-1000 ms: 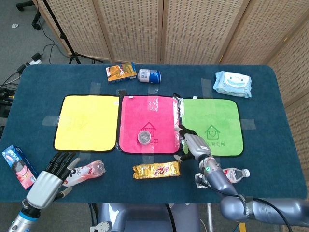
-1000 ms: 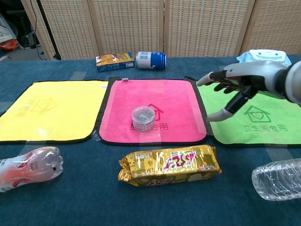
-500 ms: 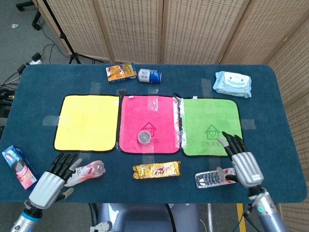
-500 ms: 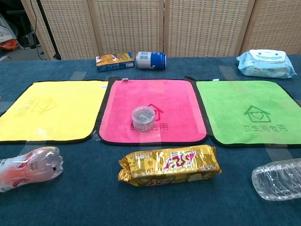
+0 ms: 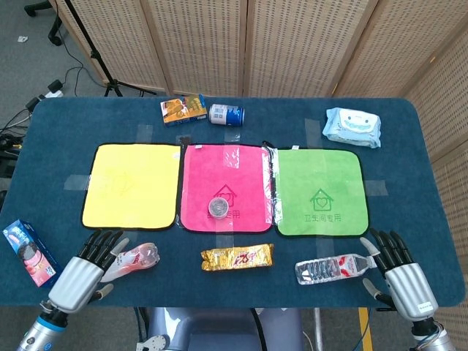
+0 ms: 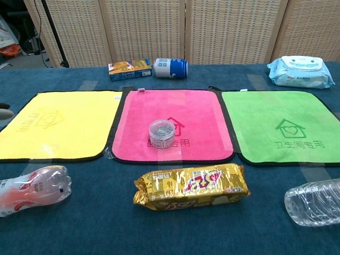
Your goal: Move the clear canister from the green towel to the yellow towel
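Currently clear canister (image 5: pixel 218 208) on pink towel (image 5: pixel 241 175); left hand (image 5: pixel 82 272), right hand (image 5: pixel 401 272) fingers spread (holding nothing).

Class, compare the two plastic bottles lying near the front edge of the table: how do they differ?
The clear plastic bottle lies at the right, below the green towel; the pink-tinted plastic bottle lies at the left, below the yellow towel. The clear one looks longer and transparent; the pink one looks shorter and crumpled. Both lie on their sides on the blue tablecloth.

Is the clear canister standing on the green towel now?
No, the clear canister stands on the pink towel, and the green towel has nothing on it.
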Robot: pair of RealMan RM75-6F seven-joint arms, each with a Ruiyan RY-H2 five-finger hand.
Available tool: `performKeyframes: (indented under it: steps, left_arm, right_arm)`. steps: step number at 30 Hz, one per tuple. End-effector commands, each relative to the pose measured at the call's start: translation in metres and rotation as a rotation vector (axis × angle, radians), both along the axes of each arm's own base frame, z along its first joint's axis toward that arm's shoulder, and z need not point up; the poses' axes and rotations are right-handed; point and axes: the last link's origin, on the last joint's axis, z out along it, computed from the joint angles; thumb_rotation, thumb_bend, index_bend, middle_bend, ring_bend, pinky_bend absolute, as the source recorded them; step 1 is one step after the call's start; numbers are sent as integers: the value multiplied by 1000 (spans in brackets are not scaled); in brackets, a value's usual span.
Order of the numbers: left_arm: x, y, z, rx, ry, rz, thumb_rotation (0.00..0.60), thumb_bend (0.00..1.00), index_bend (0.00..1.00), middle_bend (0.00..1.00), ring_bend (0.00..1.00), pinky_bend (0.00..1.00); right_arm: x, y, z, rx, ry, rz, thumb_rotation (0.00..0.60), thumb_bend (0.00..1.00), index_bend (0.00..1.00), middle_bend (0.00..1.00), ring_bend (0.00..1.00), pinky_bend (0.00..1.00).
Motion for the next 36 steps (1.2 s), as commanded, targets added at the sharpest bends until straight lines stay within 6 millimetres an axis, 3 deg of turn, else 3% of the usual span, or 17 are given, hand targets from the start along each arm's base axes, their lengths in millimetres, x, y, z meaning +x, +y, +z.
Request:
performKeyframes:
  steps: [1,10,15,19,29,36]
  left_arm:
    - [21,23,15,-80,68,20,600,108,0,0,0,0]
    - [58,75,26,-152,199,-49,600,111,0,0,0,0]
    - [77,96,20,-168,289,-96,600,136,0,0,0,0]
    - [92,115,5,-210,349,-131,600,277,0,0,0,0]
    - [124,157,-49,-249,478,-177,600,450,0,0,0,0]
    - [149,167,-81,-240,538,-235,600,630,0,0,0,0]
  right_arm:
    - [0,0,2,-3,-7,4,600,311,89,7,0,14]
    - [-2,-1,4,0,-29,-10,600,311,89,9,0,14]
    - [-3,-3,4,5,-39,-18,600,311,89,9,0,14]
    - [-6,-6,7,-2,-62,-34,600,311,89,9,0,14]
    - [-12,-11,11,1,-104,-67,600,311,89,9,0,14]
    - [-17,-15,11,2,-118,-91,600,311,89,10,0,14]
